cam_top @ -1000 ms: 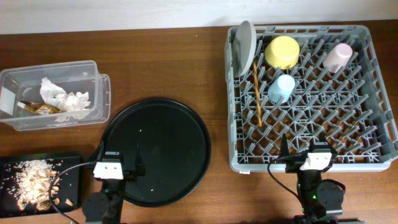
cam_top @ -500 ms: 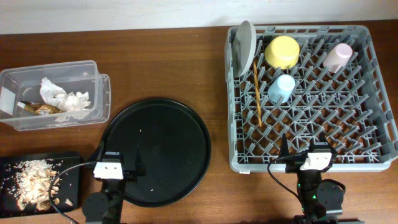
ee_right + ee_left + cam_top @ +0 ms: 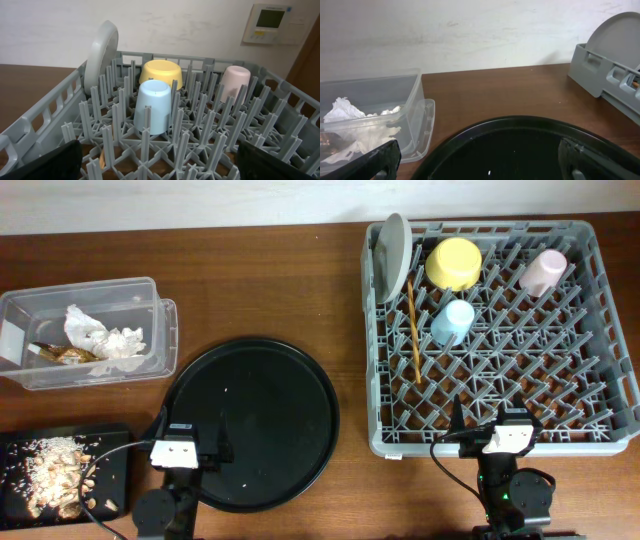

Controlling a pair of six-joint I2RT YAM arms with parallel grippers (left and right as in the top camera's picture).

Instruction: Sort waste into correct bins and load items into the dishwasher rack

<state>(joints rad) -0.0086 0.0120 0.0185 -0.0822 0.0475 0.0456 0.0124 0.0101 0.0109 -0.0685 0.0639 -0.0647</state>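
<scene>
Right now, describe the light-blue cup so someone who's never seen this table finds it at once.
Find the big grey dishwasher rack on the right. In its back-left area, the light-blue cup sits upside down, just in front of the yellow bowl and right of the wooden chopsticks. It is the only blue item; the other cup is pink.

My two arms from above: the left arm and right arm are black, each carrying a white camera block, thin black cables trailing; a green light glows on the right.
</scene>
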